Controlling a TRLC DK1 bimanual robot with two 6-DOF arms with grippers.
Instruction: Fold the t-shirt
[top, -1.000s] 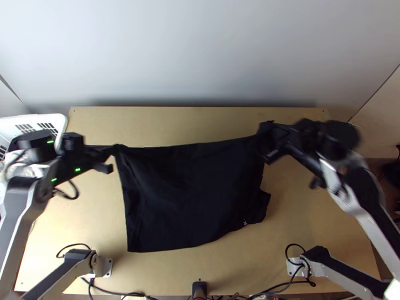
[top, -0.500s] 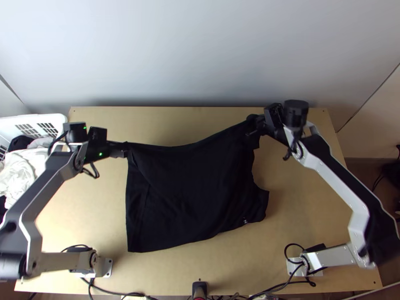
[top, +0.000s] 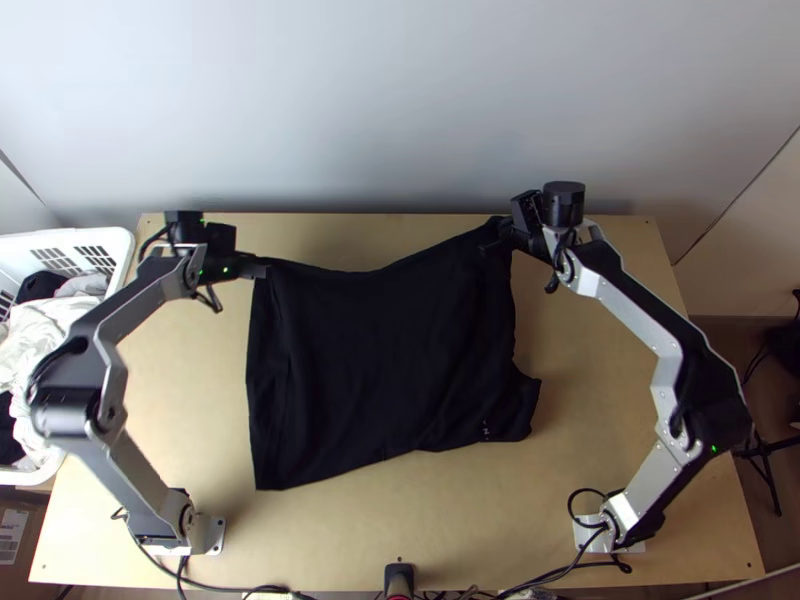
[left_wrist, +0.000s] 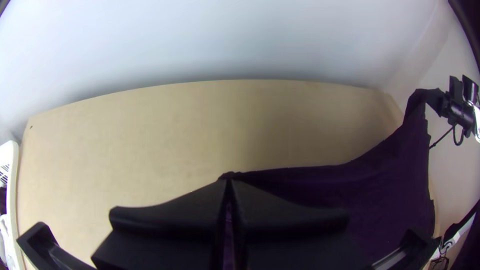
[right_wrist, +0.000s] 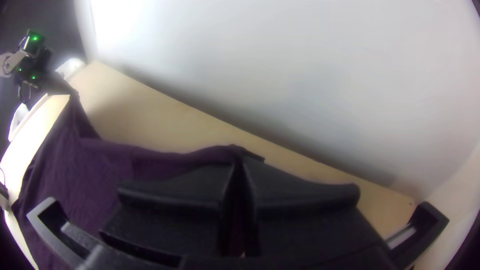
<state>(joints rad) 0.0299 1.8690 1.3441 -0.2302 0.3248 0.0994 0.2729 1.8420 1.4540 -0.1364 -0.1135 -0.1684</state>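
A black T-shirt (top: 385, 360) is stretched across the middle of the frame in the top view, its upper edge sagging between two grippers. One upper corner is pinched by the closed left gripper (top: 260, 270), upper left of the frame; the other is pinched by the closed right gripper (top: 497, 240), upper right of centre. The T-shirt's lower edge and a small white mark (top: 486, 430) near its lower right are shown from above, while in the left wrist view the fingertips of the left gripper (left_wrist: 229, 181) are seen meeting at the cloth (rather dark against dark). The same is seen of the right gripper (right_wrist: 240, 162) in its own wrist view. Counted: one T-shirt, two grippers, one wooden table (top: 610, 430), and one white laundry basket (top: 118, 240) at far left, with cloth inside.
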